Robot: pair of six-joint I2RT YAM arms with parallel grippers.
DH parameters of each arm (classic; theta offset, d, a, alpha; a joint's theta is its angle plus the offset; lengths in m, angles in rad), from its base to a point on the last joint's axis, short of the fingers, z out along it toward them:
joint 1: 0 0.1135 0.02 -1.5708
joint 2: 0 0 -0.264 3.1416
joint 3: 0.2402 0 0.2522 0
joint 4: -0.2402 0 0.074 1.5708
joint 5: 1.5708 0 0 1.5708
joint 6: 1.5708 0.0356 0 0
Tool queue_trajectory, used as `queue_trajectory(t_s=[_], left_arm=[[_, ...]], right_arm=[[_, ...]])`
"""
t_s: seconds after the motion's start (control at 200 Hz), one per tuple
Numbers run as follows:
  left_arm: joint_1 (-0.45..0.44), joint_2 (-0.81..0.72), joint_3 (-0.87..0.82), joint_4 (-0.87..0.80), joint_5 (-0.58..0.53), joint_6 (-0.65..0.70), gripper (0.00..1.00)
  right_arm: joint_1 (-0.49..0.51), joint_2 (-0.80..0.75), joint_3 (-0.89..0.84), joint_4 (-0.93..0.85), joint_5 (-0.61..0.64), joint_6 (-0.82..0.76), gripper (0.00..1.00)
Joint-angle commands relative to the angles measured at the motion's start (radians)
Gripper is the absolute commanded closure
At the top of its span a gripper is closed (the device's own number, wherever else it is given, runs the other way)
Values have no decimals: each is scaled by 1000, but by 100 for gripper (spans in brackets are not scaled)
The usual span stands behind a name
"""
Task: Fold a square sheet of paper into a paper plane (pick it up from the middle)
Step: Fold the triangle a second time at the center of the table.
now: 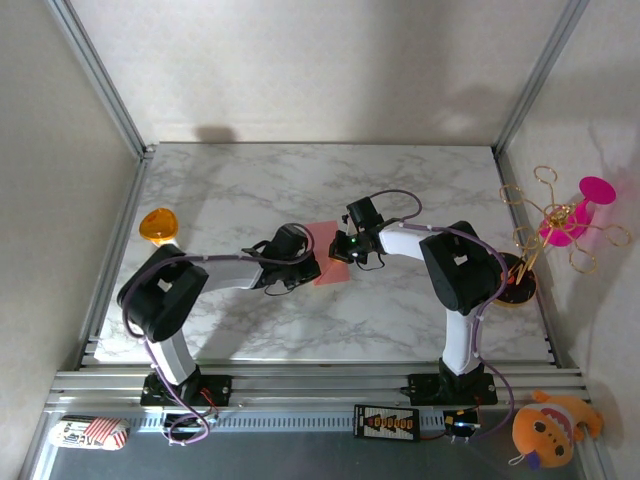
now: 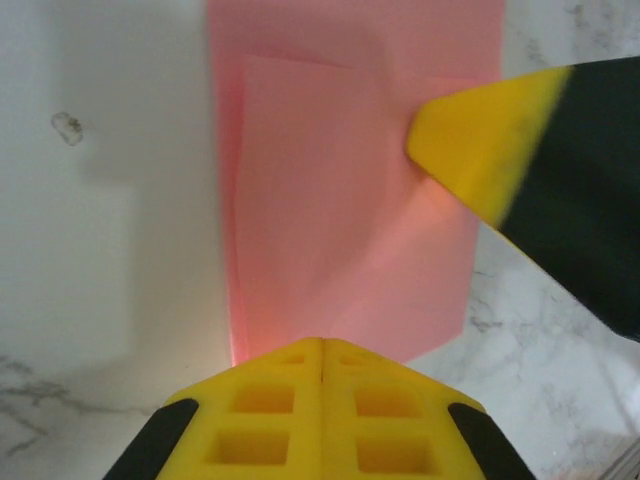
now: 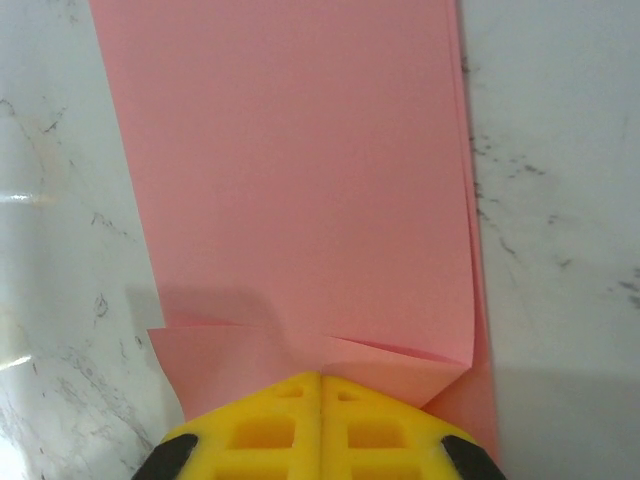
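Note:
The square sheet of paper (image 1: 325, 258) lies mid-table, salmon pink and folded into overlapping layers (image 2: 340, 200), with small folded flaps along one end (image 3: 300, 200). My left gripper (image 1: 303, 264) is shut, and its yellow tips (image 2: 322, 348) rest on the sheet's near edge with nothing between them. My right gripper (image 1: 347, 248) is shut too, its tips (image 3: 320, 380) pressing down on the flap end of the sheet. In the left wrist view the right gripper's yellow fingertip (image 2: 480, 150) touches the paper from the right. No finished paper plane shape shows; the sheet is a folded rectangle.
An orange round disc (image 1: 158, 226) sits at the table's left edge. At the right edge stands a magenta flower-like toy on gold wire (image 1: 570, 220). An orange plush (image 1: 548, 427) and a striped item (image 1: 90, 432) lie below the front rail (image 1: 320, 382).

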Motion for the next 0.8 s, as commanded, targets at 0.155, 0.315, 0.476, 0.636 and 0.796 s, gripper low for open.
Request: queue_trajectory(t_s=[0.155,0.315,0.476,0.636,0.796], left_arm=[[-5,36,0,-53,-40,-10,100],[-5,37,-21,-60,-42,-8,100],[-5,40,-17,-65,-40,-3,100],[-6,39,-16,-71,-39,1,100],[-6,44,-15,-74,-39,0,100]], right_arm=[[-24,-19,-35,23,15,-3,99],[-16,-103,-60,91,-25,-29,98],[18,-105,-77,93,-56,-34,98],[44,-82,-81,94,-71,-31,98],[58,-44,-68,85,-87,-34,98]])
